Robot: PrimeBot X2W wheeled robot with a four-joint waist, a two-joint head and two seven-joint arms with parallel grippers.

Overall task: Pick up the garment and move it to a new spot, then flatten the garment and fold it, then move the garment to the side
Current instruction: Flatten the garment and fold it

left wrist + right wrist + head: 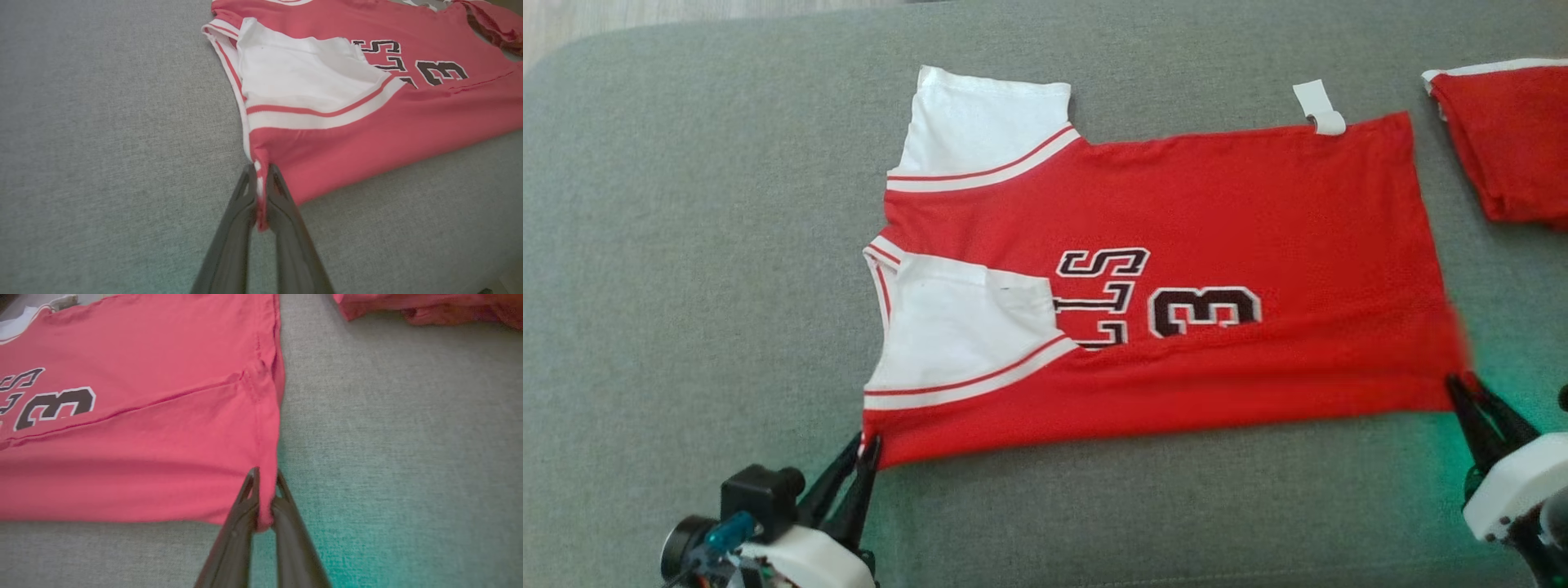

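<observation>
I see a grey woven fabric surface (686,245) with a rounded far-left corner. Past that corner there is a strip of pale wood-look floor (605,20). At the surface's right edge, toward the far side, lies a bunched red cloth with white trim (1515,139). Green light tints the grey near its near-right part.

The garment (1176,204) is a red jersey with white sleeves, red-and-white striped trim and black, white-outlined lettering that includes a numeral 3 (1205,310). It lies flat on the grey fabric worktop (686,245), neck end toward the robot's left and hem toward its right. The near long strip is folded onto the front, cutting across the lettering. A white label (1319,108) projects from the far edge. The near corners are pinched by the left gripper (870,445) and right gripper (1458,384).
</observation>
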